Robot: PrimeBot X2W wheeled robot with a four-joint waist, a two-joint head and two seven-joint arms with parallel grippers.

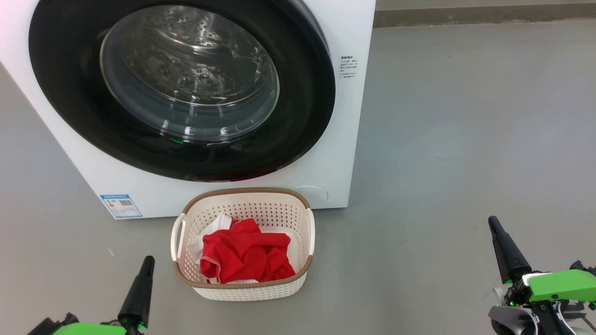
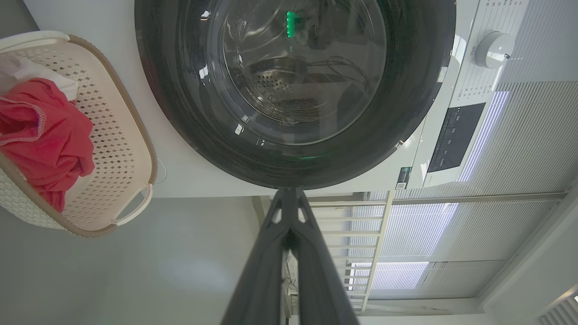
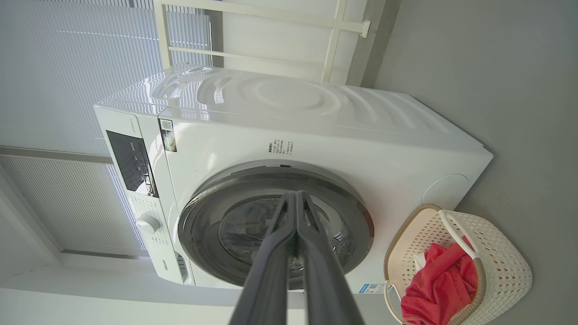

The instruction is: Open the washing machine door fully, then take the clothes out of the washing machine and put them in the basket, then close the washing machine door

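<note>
Head view: the washing machine (image 1: 335,153) fills the 11 o'clock part, and its door (image 1: 181,88) lies shut against the front. At the machine's 6 o'clock the basket (image 1: 247,291) stands on the grey floor (image 1: 456,139), just in front of it, with the red clothes (image 1: 244,256) heaped inside. The left gripper (image 1: 148,258) rises at 7 o'clock with its fingers pressed together, holding nothing. The right gripper (image 1: 492,221) at 4 o'clock is the same, well apart from the basket.

Left wrist view: the left gripper (image 2: 289,194) is pinched closed and empty, its tip just under the door (image 2: 293,90). The basket (image 2: 131,149) with the clothes (image 2: 45,140) sits at 9 o'clock.

Right wrist view: the right gripper (image 3: 295,196) is pressed together and points at the closed door (image 3: 239,234). The basket (image 3: 501,266) and the clothes (image 3: 438,280) lie at 4 o'clock.
</note>
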